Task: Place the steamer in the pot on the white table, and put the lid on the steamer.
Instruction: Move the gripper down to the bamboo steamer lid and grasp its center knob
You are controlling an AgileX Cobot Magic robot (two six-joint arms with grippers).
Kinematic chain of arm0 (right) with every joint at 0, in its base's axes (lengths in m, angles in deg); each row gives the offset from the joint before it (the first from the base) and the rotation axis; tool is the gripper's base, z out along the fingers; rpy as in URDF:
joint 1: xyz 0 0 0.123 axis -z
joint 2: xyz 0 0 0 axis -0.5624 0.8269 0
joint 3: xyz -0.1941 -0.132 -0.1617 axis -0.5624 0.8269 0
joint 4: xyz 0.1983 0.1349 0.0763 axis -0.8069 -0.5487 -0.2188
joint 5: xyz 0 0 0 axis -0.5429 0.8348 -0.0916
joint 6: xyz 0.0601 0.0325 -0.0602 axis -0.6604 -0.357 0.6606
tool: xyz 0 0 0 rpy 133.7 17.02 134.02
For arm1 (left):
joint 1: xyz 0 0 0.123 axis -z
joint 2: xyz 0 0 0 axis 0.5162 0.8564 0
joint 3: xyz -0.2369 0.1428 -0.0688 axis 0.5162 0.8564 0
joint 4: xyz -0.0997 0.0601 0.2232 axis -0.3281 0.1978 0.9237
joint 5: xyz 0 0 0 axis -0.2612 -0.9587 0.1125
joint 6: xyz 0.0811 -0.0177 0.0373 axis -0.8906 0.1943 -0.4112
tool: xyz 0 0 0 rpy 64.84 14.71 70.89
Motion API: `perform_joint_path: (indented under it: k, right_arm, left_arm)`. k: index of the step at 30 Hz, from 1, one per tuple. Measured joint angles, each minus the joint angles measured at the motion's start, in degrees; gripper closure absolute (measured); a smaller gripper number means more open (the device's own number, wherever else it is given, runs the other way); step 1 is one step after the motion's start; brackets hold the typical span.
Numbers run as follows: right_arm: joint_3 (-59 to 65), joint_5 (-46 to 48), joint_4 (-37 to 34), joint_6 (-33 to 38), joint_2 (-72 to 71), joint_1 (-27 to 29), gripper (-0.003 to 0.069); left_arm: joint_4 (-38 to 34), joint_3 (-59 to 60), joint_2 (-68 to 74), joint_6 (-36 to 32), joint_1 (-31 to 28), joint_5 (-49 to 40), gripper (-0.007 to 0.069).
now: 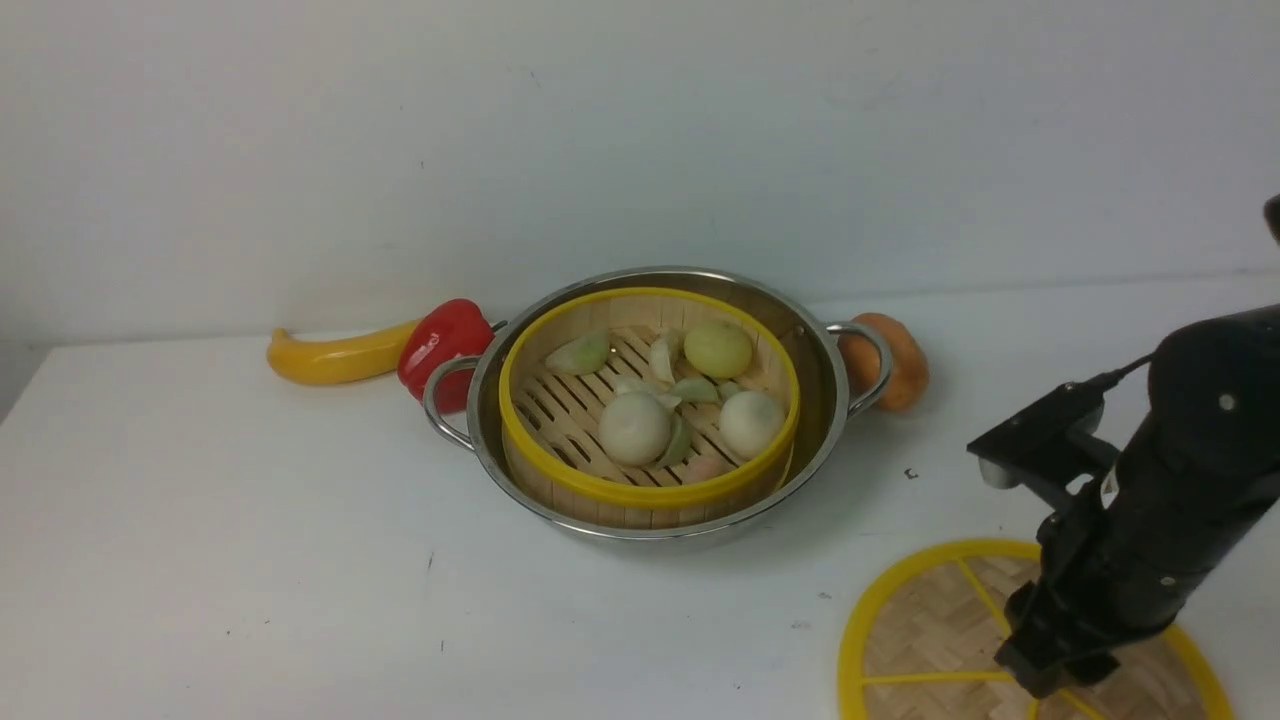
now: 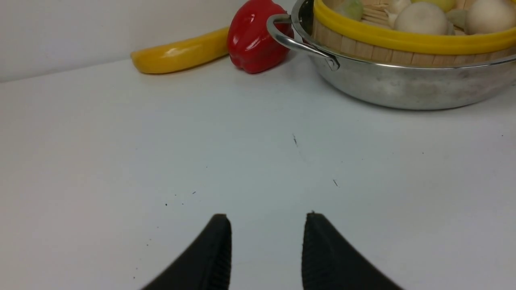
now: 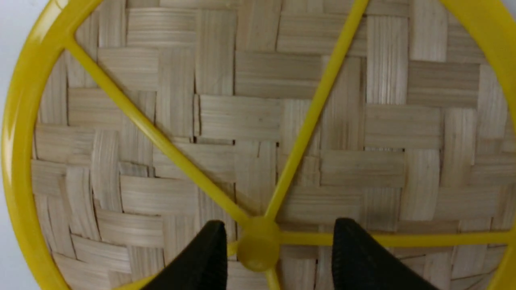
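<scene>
Steamer seated inside pot on white table. Lid flat on table, near right. Right gripper spread, straddling lid's centre knob. Left gripper spread above table surface.

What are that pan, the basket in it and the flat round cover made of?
The pot looks like stainless steel: a silvery, shiny wall. The steamer seems to be bamboo slats under a glossy yellow rim, likely plastic. The lid is woven pale bamboo strips with yellow, probably plastic, spokes.
</scene>
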Motion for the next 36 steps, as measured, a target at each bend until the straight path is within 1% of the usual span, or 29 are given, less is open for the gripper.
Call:
perform_joint_path:
  k: [4, 6, 8, 9, 10, 11, 13, 19, 23, 27, 30, 36]
  right_arm:
    - [0.0, -1.4, -0.1, 0.0, 0.3, 0.0, 0.0305]
    - [0.0, -1.7, -0.1, 0.0, 0.3, 0.0, 0.0315]
    - [0.0, -1.6, -0.1, 0.0, 0.3, 0.0, 0.0342]
    - [0.0, -1.6, -0.1, 0.0, 0.3, 0.0, 0.0342]
    - [0.0, -1.3, -0.1, 0.0, 0.4, 0.0, 0.0368]
    - [0.0, -1.3, -0.1, 0.0, 0.4, 0.0, 0.0371]
    - [0.0, 0.0, -0.4, 0.0, 0.8, 0.0, 0.0419]
    - [0.0, 1.8, -0.6, 0.0, 0.9, 0.0, 0.0508]
    - [-1.3, 2.9, -0.5, 0.0, 0.9, 0.0, 0.0512]
    - [-5.2, 7.1, 1.0, 0.2, 0.9, 0.0, 0.0512]
    - [-11.8, 12.1, 3.5, -0.3, 0.9, 0.0, 0.0512]
    - [-25.0, 16.3, 3.9, -1.6, 1.0, 0.0, 0.0512]
  left_arm:
    - [0.0, 0.0, 0.0, 0.0, 0.0, 0.0, 0.0384]
    - [0.0, 0.0, 0.0, 0.0, 0.0, 0.0, 0.0384]
    - [0.0, 0.0, 0.0, 0.0, 0.0, 0.0, 0.0384]
    - [0.0, 0.0, 0.0, 0.0, 0.0, 0.0, 0.0384]
    - [0.0, 0.0, 0.0, 0.0, 0.0, 0.0, 0.0384]
    - [0.0, 0.0, 0.0, 0.0, 0.0, 0.0, 0.0384]
    - [0.0, 0.0, 0.0, 0.0, 0.0, 0.0, 0.0384]
    - [0.0, 0.0, 0.0, 0.0, 0.0, 0.0, 0.0384]
    - [0.0, 0.0, 0.0, 0.0, 0.0, 0.0, 0.0384]
    - [0.0, 0.0, 0.0, 0.0, 0.0, 0.0, 0.0384]
    - [0.0, 0.0, 0.0, 0.0, 0.0, 0.0, 0.0384]
    - [0.0, 0.0, 0.0, 0.0, 0.0, 0.0, 0.0384]
